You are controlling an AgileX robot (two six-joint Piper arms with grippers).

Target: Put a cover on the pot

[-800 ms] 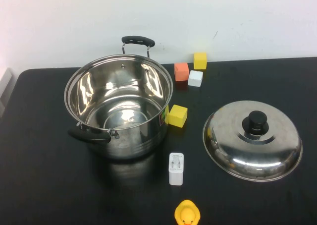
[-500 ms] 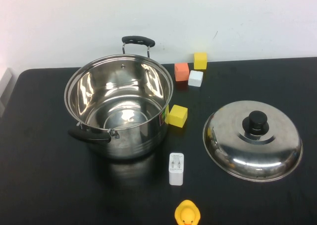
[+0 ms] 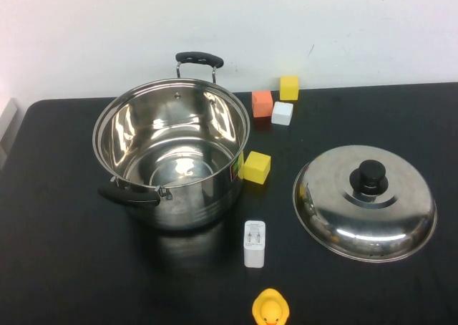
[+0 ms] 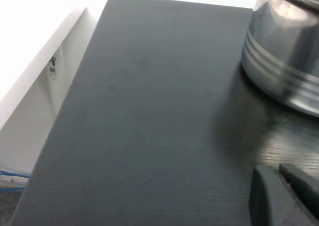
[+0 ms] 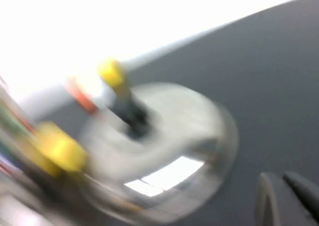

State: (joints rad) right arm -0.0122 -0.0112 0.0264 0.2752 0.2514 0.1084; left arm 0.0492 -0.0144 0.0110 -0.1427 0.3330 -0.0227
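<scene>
Blur smears the right wrist view, where the domed steel lid with a black knob (image 5: 164, 151) and yellow and orange blocks read only as streaks; the right gripper (image 5: 289, 201) shows as a dark sliver at one corner, its opening impossible to judge. The left gripper (image 4: 284, 196) is likewise cropped to dark finger edges above the black table (image 4: 149, 126), its state unreadable, with nothing seen in its hold. Neither arm appears in the high view. There the large shiny stainless-steel stockpot (image 3: 172, 157) stands uncovered left of centre, its far loop handle at 12 o'clock, a yellow cube (image 3: 257, 167) touching its side at 3 o'clock. The lid (image 3: 365, 203) lies on the table well apart, at the pot's 4 o'clock. Nothing on the table has shifted since the earlier frames.
</scene>
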